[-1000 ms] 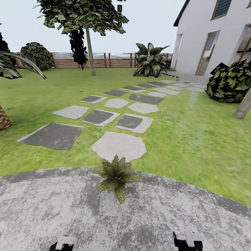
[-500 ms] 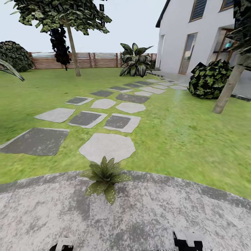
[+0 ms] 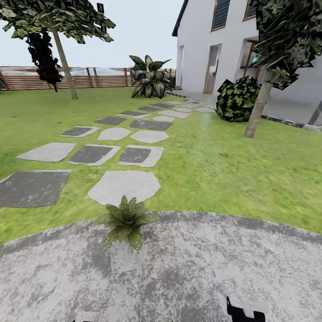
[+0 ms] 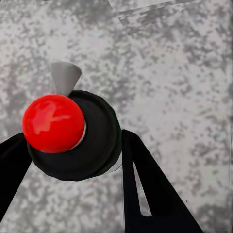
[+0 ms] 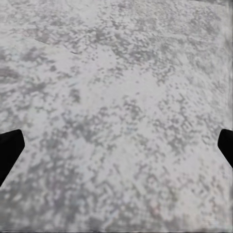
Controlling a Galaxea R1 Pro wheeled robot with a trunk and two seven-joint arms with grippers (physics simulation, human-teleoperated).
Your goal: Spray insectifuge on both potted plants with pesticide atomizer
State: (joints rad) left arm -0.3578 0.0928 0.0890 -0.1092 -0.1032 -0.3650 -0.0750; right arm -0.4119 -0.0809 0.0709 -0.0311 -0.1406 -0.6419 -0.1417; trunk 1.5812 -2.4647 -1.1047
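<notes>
- Our left tool is closed around the pesticide atomizer; we look down on it from above and count one red round cap, one dark body and one pale grey nozzle, with a black finger pressed against each side.
- Beneath that tool lies only mottled grey paving.
- Our right tool stands wide, its two black fingertips at opposite edges of the wrist view, nothing between them, grey paving below.
- In the head view we see both tools at the lower edge: the left tool as a pale sliver, the right tool as a dark block.
- We count one potted plant, a low green rosette at the paving's rim, ahead of the left tool and well apart from it.
- Beyond it, stepping stones run across the lawn; we count about a dozen before they blur.
- Further off we count one slat fence, one white house, two slim-trunked trees, one broad-leaved shrub and one dark bush.
</notes>
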